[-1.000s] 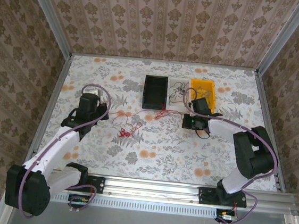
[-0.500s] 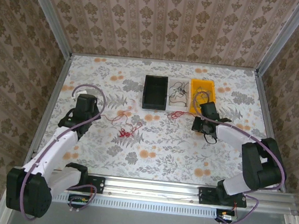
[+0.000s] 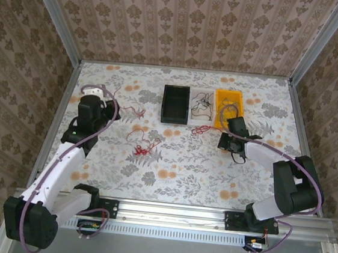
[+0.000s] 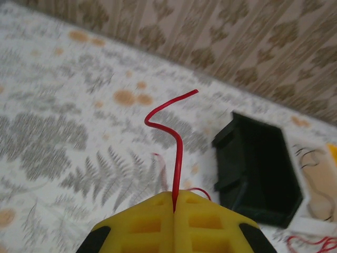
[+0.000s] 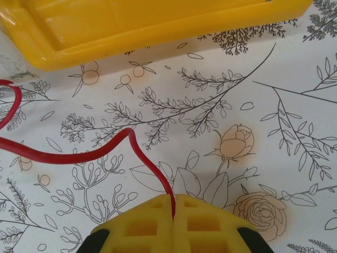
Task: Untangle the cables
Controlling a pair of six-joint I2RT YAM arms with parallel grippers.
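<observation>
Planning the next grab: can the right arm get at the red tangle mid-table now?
Probably not yet: the way to the tangle looks free across the table, but the right tool is shut on a red cable.

The tablecloth (image 3: 183,167) is white, printed with grey fern fronds and pale orange blossoms, and the walls (image 3: 185,25) wear beige-and-brown damask stripes. Toward twelve o'clock stand a black bin (image 3: 175,103), a white tray (image 3: 202,107) and a bright yellow bin (image 3: 228,100), while the cables (image 3: 144,150), red, lie just to nine o'clock of the table's centre. The left arm (image 3: 62,166) and right arm (image 3: 262,149) are white with black joints and purple-grey hoses. The pads (image 4: 138,226) of the left gripper (image 4: 174,204) and the right gripper (image 5: 172,205) are yellow, with a red strand between each pair.
</observation>
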